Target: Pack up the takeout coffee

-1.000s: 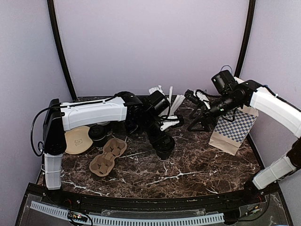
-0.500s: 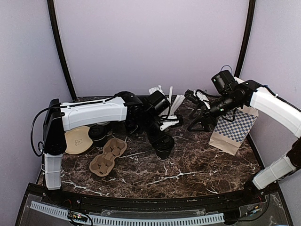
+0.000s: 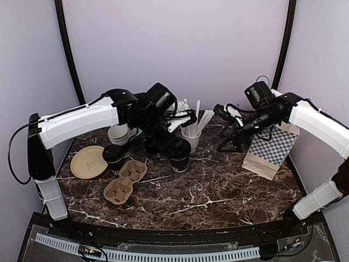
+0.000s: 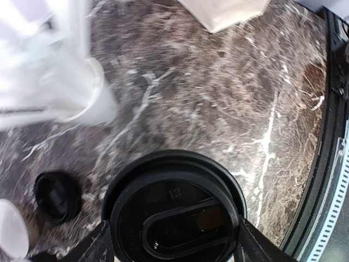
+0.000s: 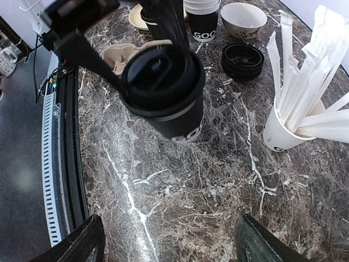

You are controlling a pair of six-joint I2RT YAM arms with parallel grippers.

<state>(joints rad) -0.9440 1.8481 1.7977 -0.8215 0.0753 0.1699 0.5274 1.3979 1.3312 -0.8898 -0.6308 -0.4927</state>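
The left gripper [image 4: 174, 245], clamping the takeout coffee [image 4: 174, 213], had carried it up-left in the overhead view, while the right gripper [image 5: 169, 243] stayed spread wide.

takeout coffee [image 5: 166, 95]: white letters "GO" on the side wall, running aslant; the rest of the word curves out of sight.
stack of black cups [image 5: 203, 22]: white "GOO" on the outermost cup, cut off at the curve.
white straw cup [image 5: 283, 134]: dark print near the base, too little showing to read.
tan disc [image 3: 89, 162]: small outlined stamp in the middle, too small to read.
black lid [image 4: 174, 218]: tiny raised mark, not legible.
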